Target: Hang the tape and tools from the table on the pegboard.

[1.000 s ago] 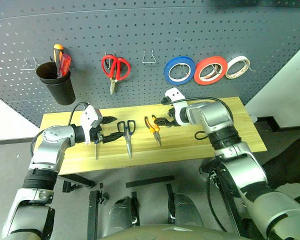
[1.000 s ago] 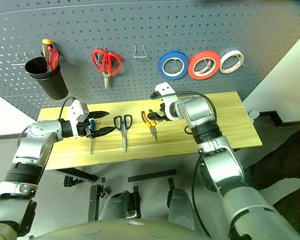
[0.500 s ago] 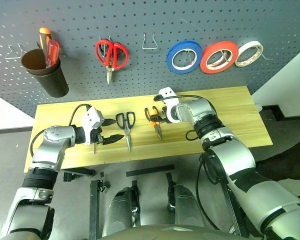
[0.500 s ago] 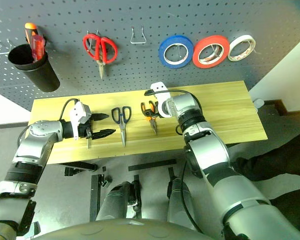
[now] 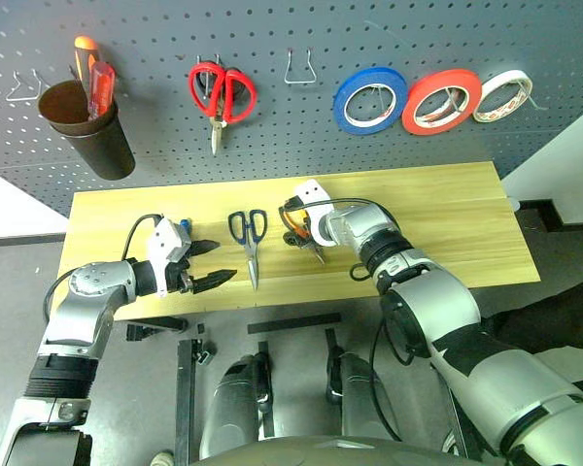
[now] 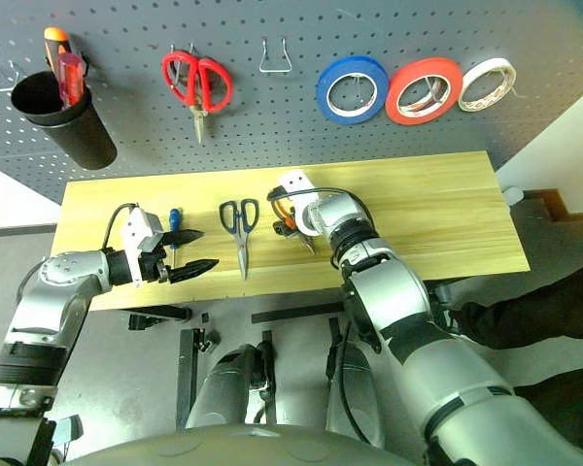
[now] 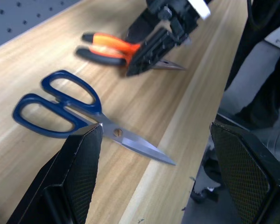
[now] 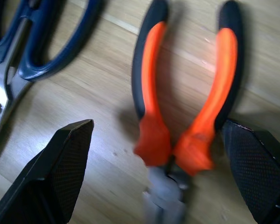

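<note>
The right gripper (image 8: 156,186) hangs spread wide over the pliers (image 8: 184,107), one finger on each side of the orange handles, not yet closed on them; the left gripper (image 5: 206,264) is open too, holding nothing, near the table's (image 5: 447,209) front edge; the scissors (image 5: 248,238) lie between the two; the blue tape (image 5: 371,99) already hangs on the pegboard (image 5: 369,34).

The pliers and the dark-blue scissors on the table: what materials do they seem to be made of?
The pliers: handles look like matte orange plastic or rubber sleeves edged in black, and the grey nose looks like dull metal, though it is blurred. The scissors: glossy dark-blue handle loops, probably moulded plastic; the blades reflect light like polished steel, joined by a brass-coloured rivet. Both lie on the table.
</note>
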You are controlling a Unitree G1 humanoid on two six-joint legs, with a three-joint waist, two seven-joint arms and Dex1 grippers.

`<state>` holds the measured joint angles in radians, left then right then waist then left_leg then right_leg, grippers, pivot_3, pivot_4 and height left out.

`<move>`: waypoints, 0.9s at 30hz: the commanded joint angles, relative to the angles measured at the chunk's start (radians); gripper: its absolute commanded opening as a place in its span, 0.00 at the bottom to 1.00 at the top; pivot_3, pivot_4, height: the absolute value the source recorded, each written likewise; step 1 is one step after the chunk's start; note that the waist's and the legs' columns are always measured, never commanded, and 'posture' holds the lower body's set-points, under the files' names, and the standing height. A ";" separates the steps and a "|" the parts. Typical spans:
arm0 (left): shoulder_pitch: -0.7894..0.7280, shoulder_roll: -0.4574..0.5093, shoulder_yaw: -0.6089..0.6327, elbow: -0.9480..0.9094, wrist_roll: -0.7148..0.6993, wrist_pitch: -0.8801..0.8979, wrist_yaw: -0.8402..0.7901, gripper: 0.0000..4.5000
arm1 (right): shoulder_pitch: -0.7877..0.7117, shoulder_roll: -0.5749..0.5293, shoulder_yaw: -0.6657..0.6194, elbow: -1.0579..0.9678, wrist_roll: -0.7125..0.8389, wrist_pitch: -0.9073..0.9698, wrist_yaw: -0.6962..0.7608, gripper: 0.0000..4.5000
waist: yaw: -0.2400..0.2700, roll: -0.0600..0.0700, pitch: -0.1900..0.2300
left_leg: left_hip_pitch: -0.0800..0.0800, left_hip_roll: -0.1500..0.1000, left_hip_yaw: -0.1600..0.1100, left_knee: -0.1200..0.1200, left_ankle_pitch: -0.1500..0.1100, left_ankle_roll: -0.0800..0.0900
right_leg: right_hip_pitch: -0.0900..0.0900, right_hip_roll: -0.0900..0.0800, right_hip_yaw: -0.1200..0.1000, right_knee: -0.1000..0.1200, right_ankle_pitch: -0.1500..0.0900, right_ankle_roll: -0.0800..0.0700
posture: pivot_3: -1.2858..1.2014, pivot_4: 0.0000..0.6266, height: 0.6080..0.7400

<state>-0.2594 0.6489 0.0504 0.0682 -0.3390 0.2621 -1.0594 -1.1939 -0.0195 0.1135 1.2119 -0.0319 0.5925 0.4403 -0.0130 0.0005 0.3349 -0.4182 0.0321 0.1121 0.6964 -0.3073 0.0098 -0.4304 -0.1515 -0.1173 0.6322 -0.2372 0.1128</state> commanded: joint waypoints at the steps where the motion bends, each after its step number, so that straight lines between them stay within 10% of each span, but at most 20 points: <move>1: 0.021 0.008 0.029 -0.045 -0.023 0.007 0.012 0.85 | -0.025 0.027 -0.008 0.020 -0.010 -0.008 -0.016 1.00 | 0.002 0.000 0.000 | 0.000 0.000 0.000 0.000 0.000 0.000 | 0.000 0.000 0.000 0.000 0.000 0.000 | 0.58 0.59 1.00; 9: 0.022 0.000 0.044 -0.039 -0.026 -0.012 0.031 0.85 | -0.027 0.016 0.057 0.023 -0.087 -0.032 0.033 0.47 | 0.002 0.000 0.000 | 0.000 0.000 0.001 -0.001 0.000 0.000 | 0.000 0.000 0.000 -0.001 0.000 0.000 | 0.58 0.53 1.00; 19: 0.018 -0.006 0.093 -0.030 -0.068 -0.052 0.032 0.85 | -0.028 -0.169 0.078 -0.195 -0.094 0.103 0.207 0.45 | 0.008 -0.001 -0.002 | -0.006 0.000 0.004 0.000 0.000 -0.001 | -0.005 0.000 0.000 -0.001 0.000 0.000 | 0.57 0.40 1.00; 27: 0.002 -0.061 0.193 -0.085 -0.243 -0.133 -0.056 0.85 | 0.168 -0.387 -0.041 -1.022 0.187 0.557 0.458 0.45 | 0.006 -0.004 -0.015 | -0.014 0.000 0.004 -0.001 0.001 -0.001 | -0.012 0.000 -0.003 -0.002 0.000 0.000 | 0.55 0.30 1.00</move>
<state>-0.2593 0.5830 0.1934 0.0327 -0.5261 0.1394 -1.1012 -1.0273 -0.3885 0.1238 0.3628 0.0721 1.0672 0.8635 -0.0069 -0.0039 0.3201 -0.4337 0.0317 0.1156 0.6955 -0.3068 0.0089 -0.4429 -0.1515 -0.1201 0.6305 -0.2370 0.1132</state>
